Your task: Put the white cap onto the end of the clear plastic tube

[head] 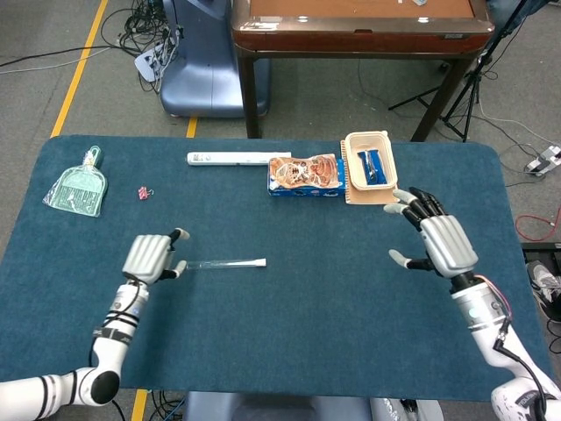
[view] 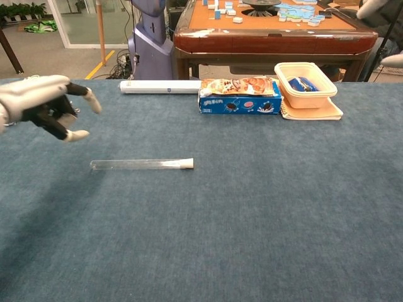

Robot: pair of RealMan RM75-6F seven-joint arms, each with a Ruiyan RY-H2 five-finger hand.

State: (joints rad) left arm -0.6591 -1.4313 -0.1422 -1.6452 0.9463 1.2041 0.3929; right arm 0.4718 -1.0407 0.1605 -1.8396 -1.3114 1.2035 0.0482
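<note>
The clear plastic tube (view: pixel 135 165) lies flat on the blue table, also seen in the head view as the tube (head: pixel 219 263). The white cap (view: pixel 186 163) sits on its right end, and shows as the cap (head: pixel 259 261) in the head view. My left hand (head: pixel 151 256) hovers off the tube's left end, fingers apart, holding nothing; the chest view shows the left hand (view: pixel 44 104) raised above the table. My right hand (head: pixel 436 239) is open far to the right, away from the tube; only two fingertips of it show in the chest view.
At the back stand a snack box (head: pixel 305 174), a beige tub (head: pixel 370 158) with blue packets and a white bar (head: pixel 237 158). A green dustpan (head: pixel 77 189) and a pink clip (head: pixel 143 192) lie back left. A wooden table (head: pixel 359 26) stands behind.
</note>
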